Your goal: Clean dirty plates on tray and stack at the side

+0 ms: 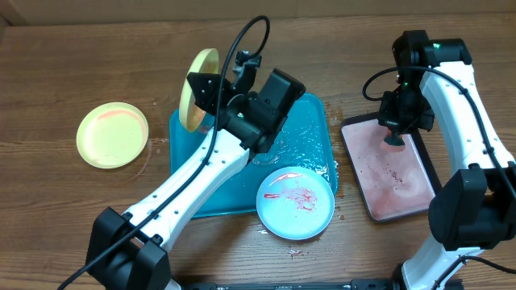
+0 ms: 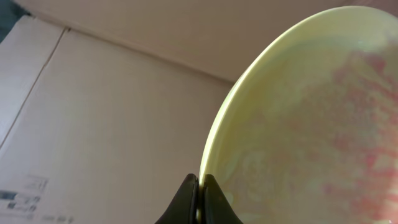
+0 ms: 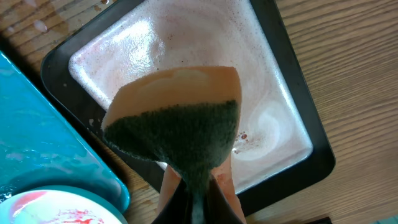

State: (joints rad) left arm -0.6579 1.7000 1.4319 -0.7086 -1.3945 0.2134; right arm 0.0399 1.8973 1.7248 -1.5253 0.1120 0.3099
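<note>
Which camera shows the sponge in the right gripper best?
Right wrist: the sponge, green face and tan backing, sits mid-frame, pinched in the right gripper over the black-rimmed tray. Overhead shows only a dark bit under the gripper; left wrist shows none of it.

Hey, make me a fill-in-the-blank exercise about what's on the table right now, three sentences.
The lifted plate in the left gripper is coloured ____.
The right gripper holds a sponge over the smaller tray, whose rim is ____.
The front plate, at a corner of the teal tray, is light ____.
Missing words: yellow-green; black; blue.
</note>
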